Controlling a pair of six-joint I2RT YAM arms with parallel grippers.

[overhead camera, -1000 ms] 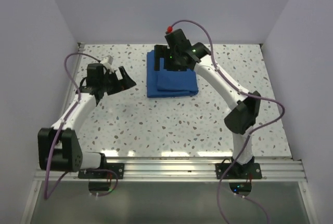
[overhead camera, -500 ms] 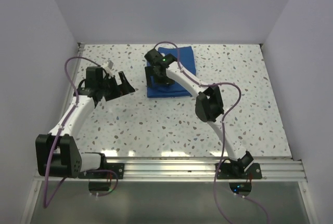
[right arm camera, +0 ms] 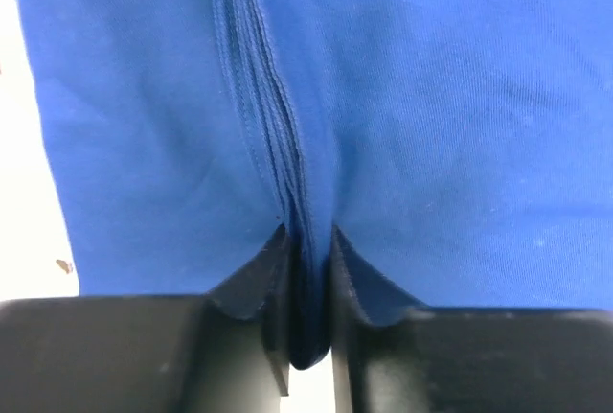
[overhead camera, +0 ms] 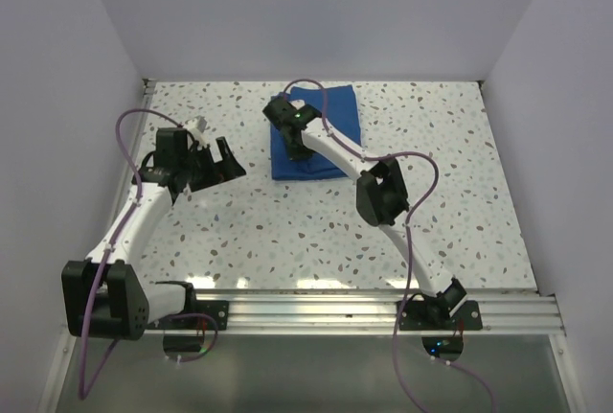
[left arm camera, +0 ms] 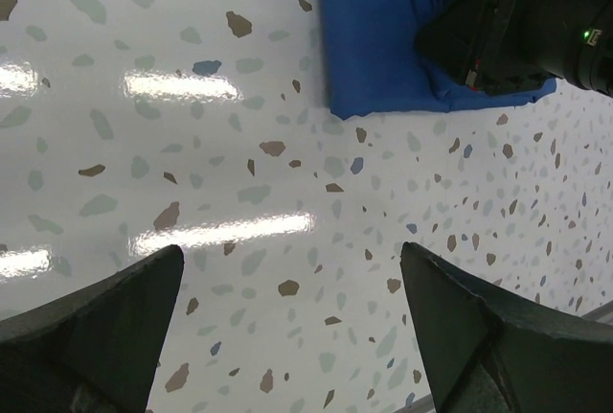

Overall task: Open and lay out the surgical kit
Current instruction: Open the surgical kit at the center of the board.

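Cloth wrap [overhead camera: 340, 111], royal blue and folded, lies at twelve o'clock on the speckled table [overhead camera: 287, 231]. The right gripper [right arm camera: 306, 252] is clamped on its bunched hem edges, seemingly toward the wrap's nine o'clock side. At the table's nine o'clock the left gripper [left arm camera: 292, 258] hangs spread wide, holding nothing

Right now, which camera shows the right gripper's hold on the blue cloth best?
The right wrist view: close up, the right gripper is shut on a fold of the blue cloth. From the top, the arm hides the pinch; the left wrist view catches only the gripper's black body over the cloth.
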